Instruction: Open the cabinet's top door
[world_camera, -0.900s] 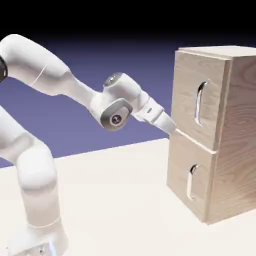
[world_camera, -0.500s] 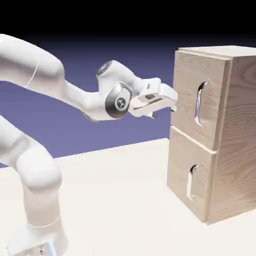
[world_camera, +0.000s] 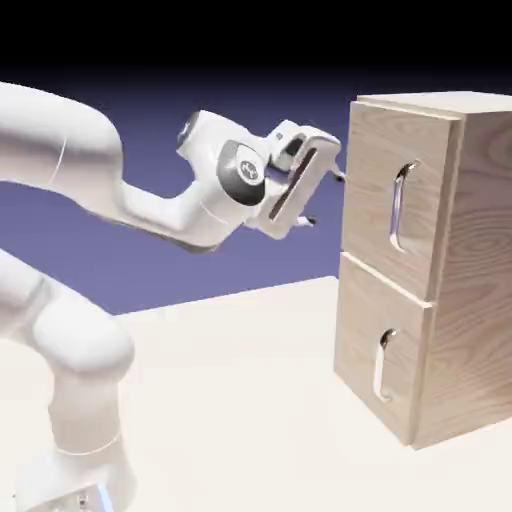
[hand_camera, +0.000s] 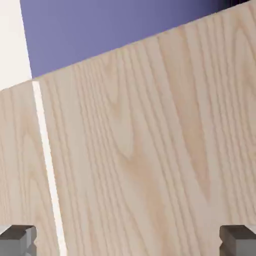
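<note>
We see the pale table (world_camera: 230, 400) spreading below the gripper (world_camera: 326, 199), and the blue-violet backdrop (world_camera: 250, 270) behind it. Our white arm (world_camera: 75, 340) comes in from the exterior view's left and carries the gripper at its end. The cabinet (world_camera: 480, 240) stands just beyond the gripper, on the exterior view's right, upright on the table. Its top door (world_camera: 375, 180) is the part nearest our gripper, lying closed and facing it; in the hand view its wood grain fills most of what lies ahead of the fingers. The lower door (world_camera: 360, 325), closed as well, sits below the gripper's level. A bright seam (hand_camera: 47, 160) parts the two doors, running up the left side of the hand view. The top handle (world_camera: 397, 207), upright and silver, is past the gripper toward the exterior view's right, apart from it. The lower handle (world_camera: 381, 365) is farther down, below and to the right of the gripper in that view. Our two grey fingertips (hand_camera: 17, 241) are spread wide, with nothing gripped between them.
</note>
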